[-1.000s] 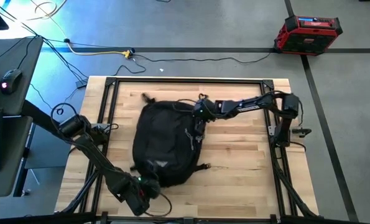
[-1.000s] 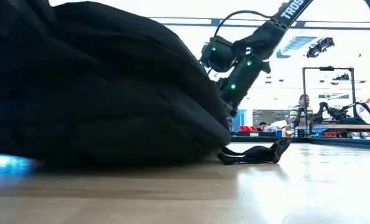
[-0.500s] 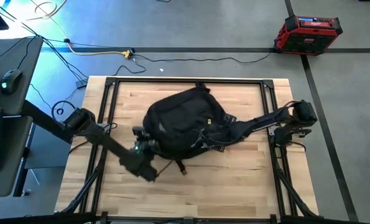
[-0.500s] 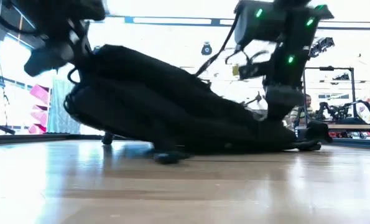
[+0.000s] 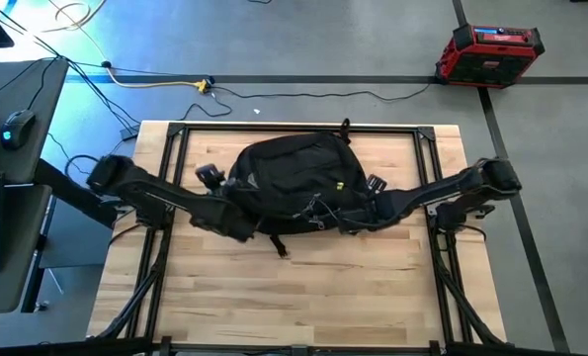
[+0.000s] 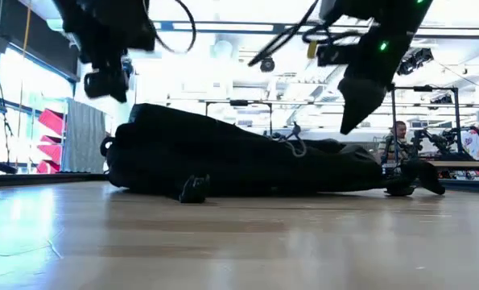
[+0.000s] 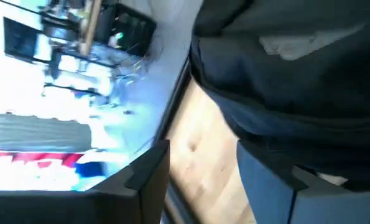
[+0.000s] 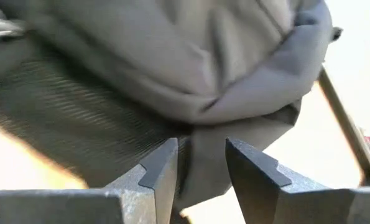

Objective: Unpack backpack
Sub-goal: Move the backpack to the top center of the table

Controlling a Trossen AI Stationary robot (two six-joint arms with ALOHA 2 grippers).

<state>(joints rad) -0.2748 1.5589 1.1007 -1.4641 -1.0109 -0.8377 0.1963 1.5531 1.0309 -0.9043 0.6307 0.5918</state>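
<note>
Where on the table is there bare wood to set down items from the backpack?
The widest bare stretch is the near half of the table, below the backpack. Smaller strips lie between the backpack and the far frame rail, at both far corners. The middle band is crowded: the left gripper and right gripper flank the backpack, and a strap trails toward the near side.

The backpack (image 5: 294, 178) is matt black woven cloth, softly creased, with a ribbed mesh patch seen close in the right wrist view. The surface (image 5: 353, 287) is pale planked wood with a light sheen, framed by black metal rails (image 5: 175, 148). Both pincers' fingers (image 8: 160, 174) look like matt dark plastic.
</note>
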